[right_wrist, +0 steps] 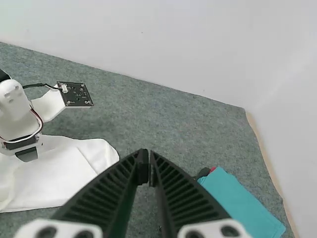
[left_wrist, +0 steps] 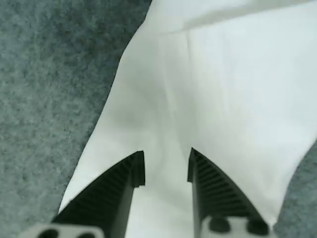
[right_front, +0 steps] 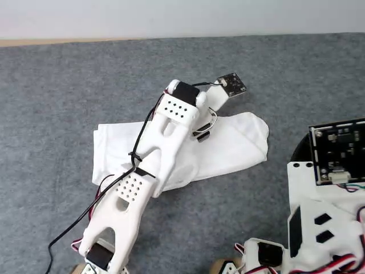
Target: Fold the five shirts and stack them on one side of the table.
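Left wrist view: my left gripper [left_wrist: 166, 168] hangs partly open right over the white shirt [left_wrist: 223, 99], spread sideways on the table [right_front: 57, 85]. My right gripper [right_wrist: 148, 166], closed, is well apart, so left is nearer.

Left hand [left_wrist: 166, 167], black fingers [left_wrist: 119, 193] apart, over white shirt [left_wrist: 223, 99] on grey table cover [left_wrist: 44, 99].

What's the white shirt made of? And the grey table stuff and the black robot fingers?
The white shirt looks like soft, thin cloth, maybe cotton: matte, with folds and creases. The grey table cover looks like felt or short carpet: fuzzy, speckled fibres. The black fingers of the left gripper look like hard matte plastic with fine ridges, perhaps printed.
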{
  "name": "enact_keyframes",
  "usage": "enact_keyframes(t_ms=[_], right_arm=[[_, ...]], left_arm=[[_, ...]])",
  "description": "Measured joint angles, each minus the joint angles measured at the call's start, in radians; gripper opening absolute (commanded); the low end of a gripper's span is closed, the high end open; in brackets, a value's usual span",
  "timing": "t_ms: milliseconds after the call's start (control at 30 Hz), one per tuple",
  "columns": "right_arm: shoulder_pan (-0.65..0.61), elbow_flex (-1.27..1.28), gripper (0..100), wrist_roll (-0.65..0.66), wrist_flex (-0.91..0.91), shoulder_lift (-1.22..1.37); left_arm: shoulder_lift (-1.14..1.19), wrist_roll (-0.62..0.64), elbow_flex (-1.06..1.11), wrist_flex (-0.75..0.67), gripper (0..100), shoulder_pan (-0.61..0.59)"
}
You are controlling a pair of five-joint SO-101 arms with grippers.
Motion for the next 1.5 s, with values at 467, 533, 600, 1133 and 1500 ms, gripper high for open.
enact_keyframes(t_ms=[467,533,600,1133,1500], right_arm=[[0.000,0.035,1.0,0.000,0.000,0.000],[0.000,0.066,1.0,0.000,0.000,0.000],[0.000,0.094,1.0,0.000,0.000,0.000],[0.000,0.196,1.0,0.000,0.000,0.002],[0.000,0.196,1.0,0.000,0.000,0.002]], left_arm=[[-0.120,0.230,-0.002,0.005,15,-0.120],[-0.176,0.299,0.006,0.005,15,-0.172],[-0.239,0.359,0.044,0.005,12,-0.236],[-0.569,0.298,0.692,0.005,21,-0.680],[-0.569,0.060,0.921,-0.064,21,-0.755]])
